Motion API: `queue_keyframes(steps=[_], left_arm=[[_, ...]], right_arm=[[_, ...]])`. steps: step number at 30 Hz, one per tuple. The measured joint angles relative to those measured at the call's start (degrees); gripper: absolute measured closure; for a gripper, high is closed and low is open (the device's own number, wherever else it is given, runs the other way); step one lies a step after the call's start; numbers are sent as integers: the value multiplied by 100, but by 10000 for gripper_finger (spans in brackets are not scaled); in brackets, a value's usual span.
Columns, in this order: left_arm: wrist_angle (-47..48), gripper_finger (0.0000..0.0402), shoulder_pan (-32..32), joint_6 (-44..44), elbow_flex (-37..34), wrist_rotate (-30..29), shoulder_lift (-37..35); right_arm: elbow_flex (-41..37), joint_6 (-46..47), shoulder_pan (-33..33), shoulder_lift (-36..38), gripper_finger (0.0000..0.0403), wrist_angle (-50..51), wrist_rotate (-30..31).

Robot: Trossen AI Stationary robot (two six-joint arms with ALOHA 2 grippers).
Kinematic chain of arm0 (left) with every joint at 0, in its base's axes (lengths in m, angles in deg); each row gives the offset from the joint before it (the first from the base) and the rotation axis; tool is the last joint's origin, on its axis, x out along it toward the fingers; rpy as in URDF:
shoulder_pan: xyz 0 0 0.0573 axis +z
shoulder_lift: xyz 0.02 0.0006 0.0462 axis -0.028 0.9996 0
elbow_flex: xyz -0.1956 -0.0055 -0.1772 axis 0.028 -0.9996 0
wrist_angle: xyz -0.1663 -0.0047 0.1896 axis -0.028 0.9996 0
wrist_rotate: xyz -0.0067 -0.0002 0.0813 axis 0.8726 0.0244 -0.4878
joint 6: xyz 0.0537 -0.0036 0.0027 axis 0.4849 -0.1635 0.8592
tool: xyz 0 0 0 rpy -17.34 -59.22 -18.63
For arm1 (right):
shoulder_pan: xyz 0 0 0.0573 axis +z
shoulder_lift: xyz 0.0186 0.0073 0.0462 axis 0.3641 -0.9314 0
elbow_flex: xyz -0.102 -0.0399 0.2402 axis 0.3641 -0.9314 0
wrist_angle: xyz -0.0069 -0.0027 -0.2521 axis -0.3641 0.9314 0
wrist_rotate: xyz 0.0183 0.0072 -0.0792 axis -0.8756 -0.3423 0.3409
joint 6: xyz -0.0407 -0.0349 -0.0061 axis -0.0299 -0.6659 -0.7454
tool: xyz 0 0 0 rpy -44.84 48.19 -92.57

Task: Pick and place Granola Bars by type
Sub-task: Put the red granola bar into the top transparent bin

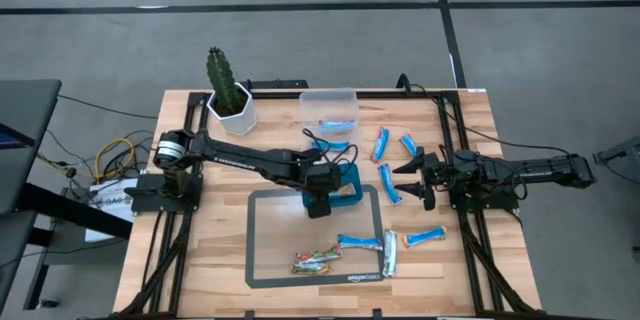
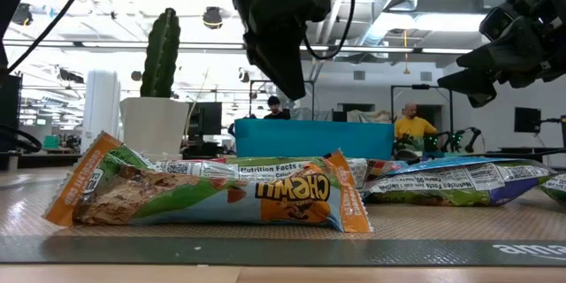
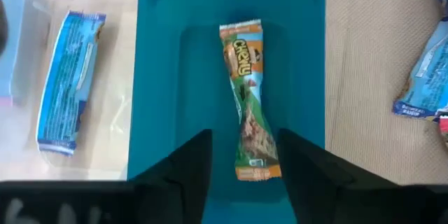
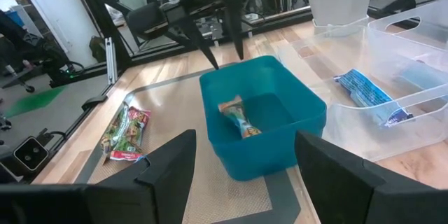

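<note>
Chewy bar (image 3: 247, 98): lies loose in the teal bin (image 3: 161, 77), long axis running straight out from the left hand (image 3: 245, 155)
Left hand: fingers apart above the bin, holding nothing
Done: two blue bars (image 4: 364, 91) in the clear tub (image 4: 420, 42)
Left: blue bars (image 1: 382, 144) and the mat's bars (image 1: 318, 260) on the worktop (image 1: 210, 260)
Right hand (image 1: 412, 180): open, waiting near the blue bars
</note>
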Motion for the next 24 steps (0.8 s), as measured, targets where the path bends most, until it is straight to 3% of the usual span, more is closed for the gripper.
queue_keyframes(steps=[10,18,24], left_arm=[[244,231,-236,-593,-55,-45,-432],[-124,234,-748,-1526,-1050,17,-1296],[-1521,235,-1388,-1645,-2005,1017,-1748]], right_arm=[[0,0,-2,0,168,-7,-2],[0,1,-1,0,168,-2,-2],[0,0,0,-1,168,-1,-1]])
